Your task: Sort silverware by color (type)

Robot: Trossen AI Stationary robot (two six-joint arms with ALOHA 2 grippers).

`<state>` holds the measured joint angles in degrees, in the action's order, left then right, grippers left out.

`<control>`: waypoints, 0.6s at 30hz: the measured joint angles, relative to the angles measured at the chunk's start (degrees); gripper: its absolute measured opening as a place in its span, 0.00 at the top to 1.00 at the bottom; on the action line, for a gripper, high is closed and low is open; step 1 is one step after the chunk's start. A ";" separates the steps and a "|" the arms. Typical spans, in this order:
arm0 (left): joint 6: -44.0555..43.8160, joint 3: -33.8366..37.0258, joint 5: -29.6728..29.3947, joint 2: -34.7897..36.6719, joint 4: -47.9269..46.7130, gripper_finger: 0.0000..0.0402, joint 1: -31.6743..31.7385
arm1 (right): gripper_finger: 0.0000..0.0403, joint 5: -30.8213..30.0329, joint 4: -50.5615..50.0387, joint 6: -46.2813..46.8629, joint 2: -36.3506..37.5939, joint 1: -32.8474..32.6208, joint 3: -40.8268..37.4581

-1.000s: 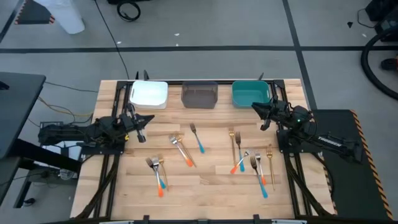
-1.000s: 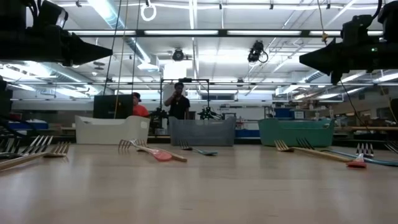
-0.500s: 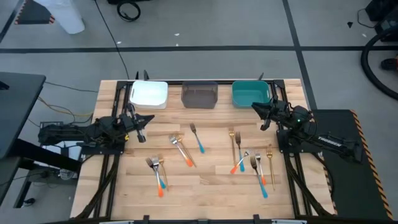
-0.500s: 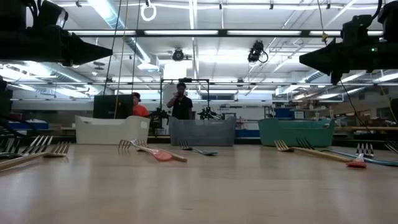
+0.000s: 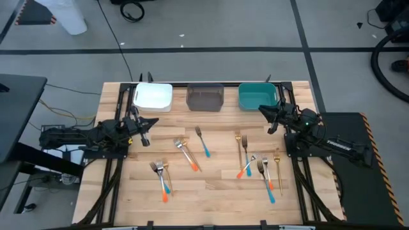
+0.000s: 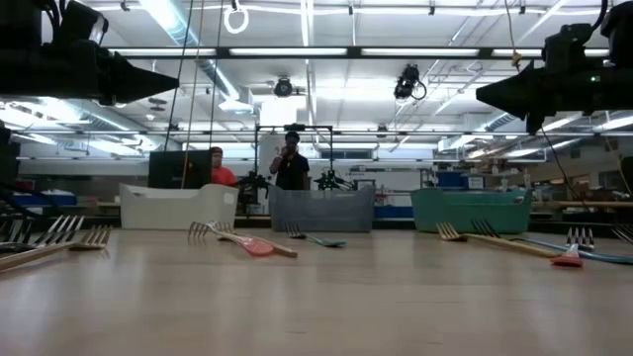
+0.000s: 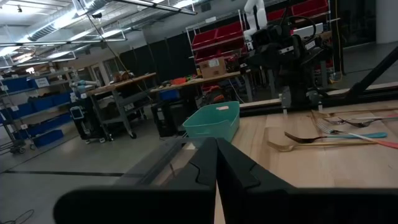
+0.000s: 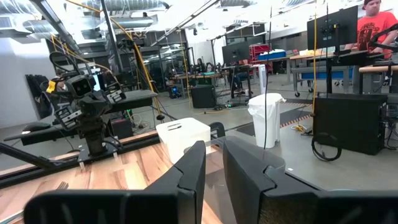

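1. Overhead, the left gripper (image 5: 146,131) is hovering near the table's (image 5: 211,191) left edge with its jaws closed on nothing, and the right gripper (image 5: 267,118) is hovering near the right edge, just in front of the teal bin (image 5: 257,96), jaws slightly parted and holding nothing. The silverware (image 5: 217,163) is lying scattered across the middle of the table toward its front edge, well apart from both grippers; a white bin (image 5: 153,96), a grey bin (image 5: 204,97) and the teal bin are sitting in a row along the back edge.

2. Level with the table, forks (image 6: 242,239) are lying flat on the wood, with the three bins standing behind them; two people (image 6: 290,168) are standing in the room beyond.

3. Through the left wrist camera, the left fingers (image 7: 230,168) are pressing together, with the teal bin (image 7: 212,122) and several forks (image 7: 336,134) lying ahead.

4. Through the right wrist camera, the right fingers (image 8: 193,165) are standing a little apart with nothing between them, facing the white bin (image 8: 182,138).
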<state>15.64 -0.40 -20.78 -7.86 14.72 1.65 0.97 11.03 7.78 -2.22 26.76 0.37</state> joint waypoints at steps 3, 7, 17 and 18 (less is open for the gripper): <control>0.00 0.02 0.00 -0.02 0.09 0.98 0.00 | 0.83 0.01 0.00 0.01 -0.01 0.01 0.01; -7.26 0.01 0.05 -0.02 0.52 0.98 0.00 | 0.83 0.00 0.00 0.01 0.00 -0.01 0.01; -32.37 0.02 0.02 -0.02 7.06 0.98 0.00 | 0.83 0.00 0.25 -0.72 0.00 0.01 0.00; -31.58 0.02 0.02 -0.02 8.35 0.98 0.04 | 0.83 0.02 0.57 -1.17 0.00 0.01 0.01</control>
<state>-15.94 -0.38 -20.75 -7.88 23.07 1.69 0.99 11.60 6.61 -2.22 26.76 0.38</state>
